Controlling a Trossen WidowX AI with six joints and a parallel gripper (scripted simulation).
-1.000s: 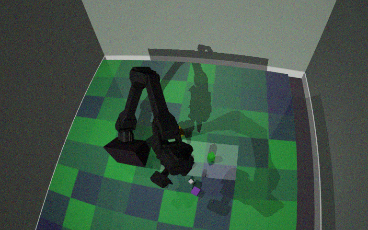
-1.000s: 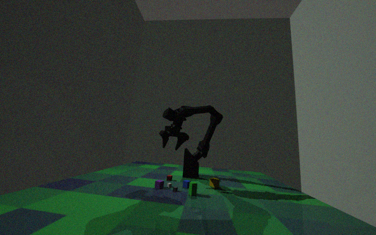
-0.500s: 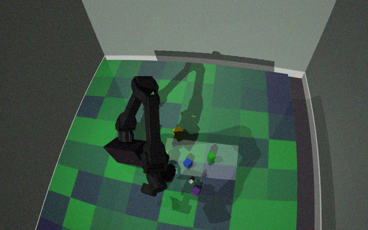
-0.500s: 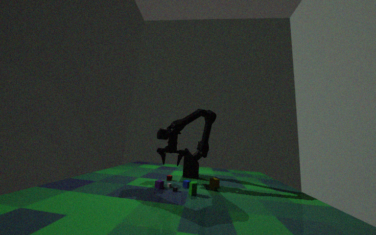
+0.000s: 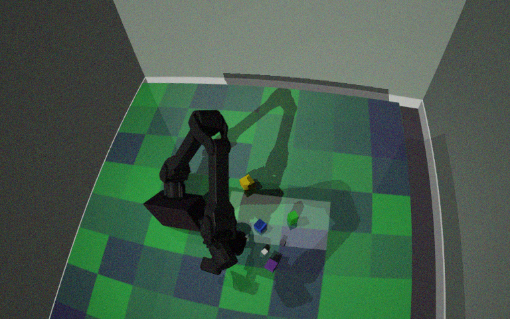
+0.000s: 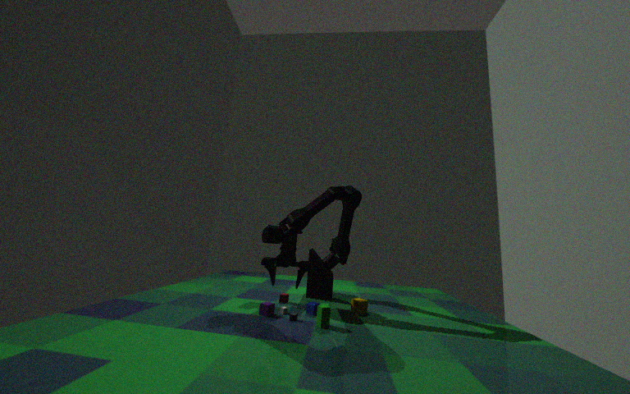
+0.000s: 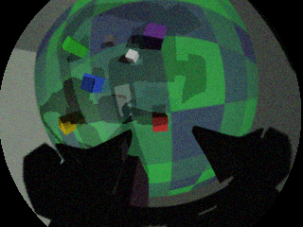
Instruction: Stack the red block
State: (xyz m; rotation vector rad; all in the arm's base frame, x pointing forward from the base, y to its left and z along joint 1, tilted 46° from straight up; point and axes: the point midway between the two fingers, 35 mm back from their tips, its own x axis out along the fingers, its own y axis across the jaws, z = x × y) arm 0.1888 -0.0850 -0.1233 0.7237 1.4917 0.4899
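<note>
Count: one small red cube (image 7: 161, 123), one tall green block tower (image 6: 325, 317), one blue cube (image 5: 259, 225), one yellow cube (image 5: 246, 181), one purple cube (image 5: 270, 265), one white cube (image 5: 264, 250).

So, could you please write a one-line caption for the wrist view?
Open claw hovering above the red block, with the green tower standing farther off among other small blocks.
</note>
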